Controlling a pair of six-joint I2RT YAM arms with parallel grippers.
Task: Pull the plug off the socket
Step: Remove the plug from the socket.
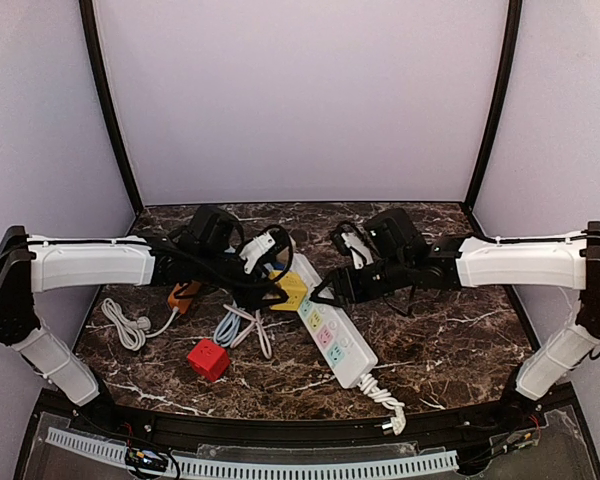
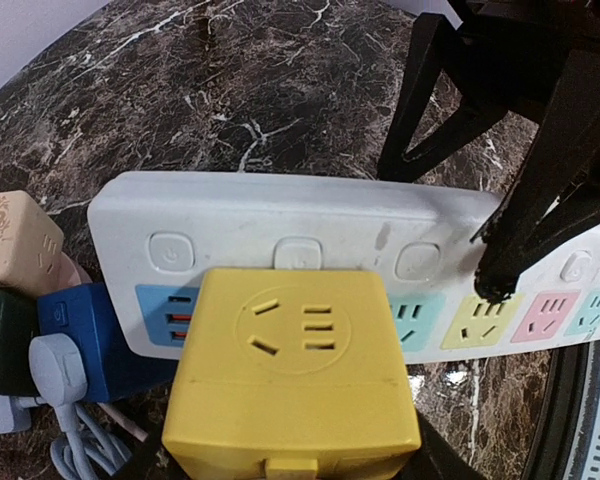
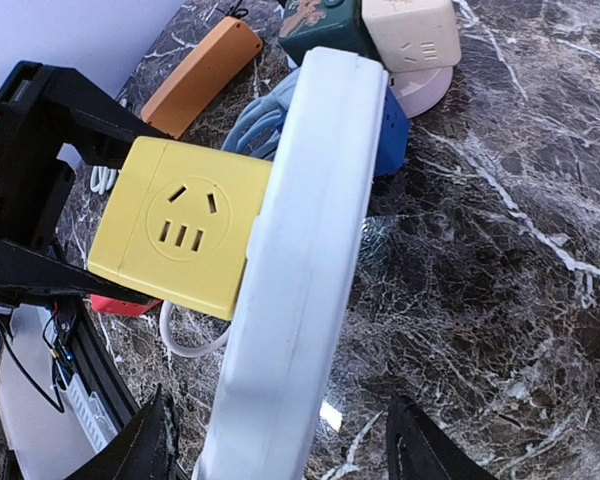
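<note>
**A:** Where is the yellow plug?

**B:** It is seated in the far end of the white power strip, about the middle of the dark marble table.

**A:** How does the strip lie?

**B:** Its long axis runs diagonally. The far end points toward the back and a little left. The near end, where the white cord leaves it, points toward the front edge and right. The plug is a squat cube that juts from the strip's outlet row toward the left arm's side. Its own outlet face is turned to the left wrist camera.

**A:** And the left gripper?

**B:** It is pinching the plug. The cube fills the gap between its fingers, and the right wrist view shows a black finger against each of two opposite sides.

**A:** The right gripper?

**B:** It is spread and straddles the strip just along from the plug. One finger is close to the strip's edge and the other stands apart from it. In the left wrist view, one of its fingertips hovers in front of the strip's face by a yellow outlet.

**A:** Anything nearby?

**B:** A red cube, an orange strip and a loose white cable lie left of the strip.
</note>
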